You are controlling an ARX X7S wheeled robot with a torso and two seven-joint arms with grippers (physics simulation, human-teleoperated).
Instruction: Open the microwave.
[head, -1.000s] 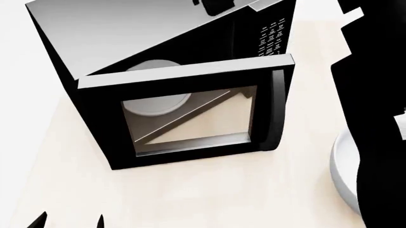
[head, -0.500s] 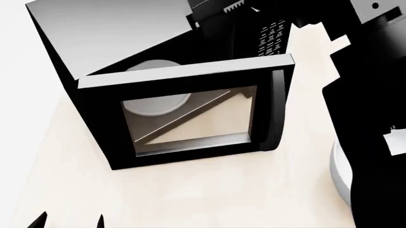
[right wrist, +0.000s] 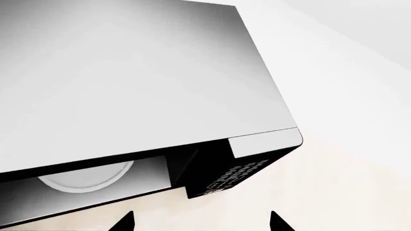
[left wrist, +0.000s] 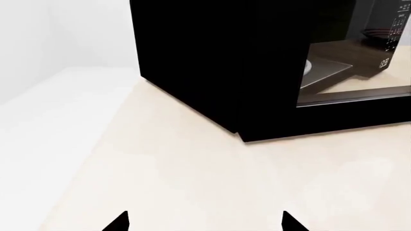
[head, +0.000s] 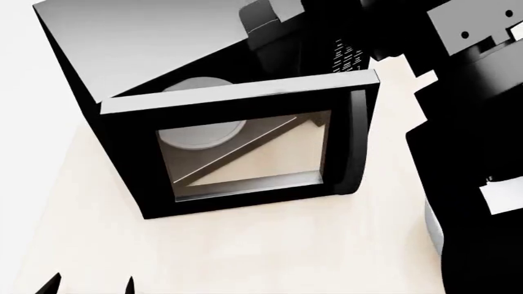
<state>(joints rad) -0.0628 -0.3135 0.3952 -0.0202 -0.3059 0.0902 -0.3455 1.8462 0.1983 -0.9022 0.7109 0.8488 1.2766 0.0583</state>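
Note:
The microwave (head: 139, 43) is a large black box on the pale table. Its glass-windowed door (head: 237, 104) stands swung out from the body, with the vertical black handle (head: 357, 141) at its free edge. The white turntable (head: 196, 86) shows in the gap, and the keypad (head: 349, 55) is partly covered by my right arm. My right gripper (right wrist: 200, 224) is open and empty, hovering above the microwave's top (right wrist: 128, 72) near the keypad corner. My left gripper (head: 90, 286) is open and empty, low over the table, well short of the microwave's side (left wrist: 212, 62).
A grey-white bowl (head: 433, 228) sits on the table at the right, mostly hidden by my right arm. The pale table (left wrist: 192, 183) runs to an edge left of the microwave, with a white floor beyond.
My right arm has moved further over the microwave, now covering more of the keypad and the bowl. The door and my left gripper have not moved.

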